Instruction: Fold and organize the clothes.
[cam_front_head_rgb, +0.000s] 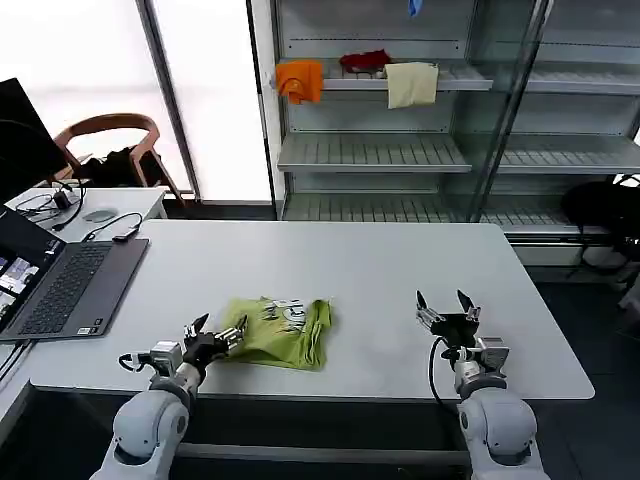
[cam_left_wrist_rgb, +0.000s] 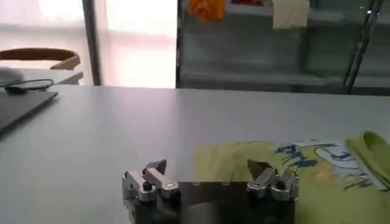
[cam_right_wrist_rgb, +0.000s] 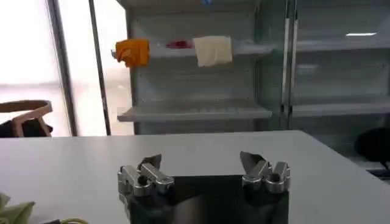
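The clothes, a lime yellow-green T-shirt (cam_front_head_rgb: 282, 331), lie folded into a small bundle near the front of the white table (cam_front_head_rgb: 380, 270), with a blue print on top. My left gripper (cam_front_head_rgb: 216, 331) moves, open, at the shirt's left edge, nothing between its fingers. In the left wrist view the shirt (cam_left_wrist_rgb: 304, 176) spreads just beyond the open left gripper (cam_left_wrist_rgb: 209, 167), under one finger. My right gripper (cam_front_head_rgb: 447, 305) stands open over bare table to the right of the shirt. The right wrist view has that gripper (cam_right_wrist_rgb: 202, 162) open and a bit of the shirt (cam_right_wrist_rgb: 15, 213) at its edge.
An open laptop (cam_front_head_rgb: 60, 285) with cables sits on the table's left end. A chair (cam_front_head_rgb: 110, 150) stands behind it. The shelf unit (cam_front_head_rgb: 420, 150) at the back holds orange (cam_front_head_rgb: 300, 80), red (cam_front_head_rgb: 365, 61) and cream (cam_front_head_rgb: 412, 84) cloths.
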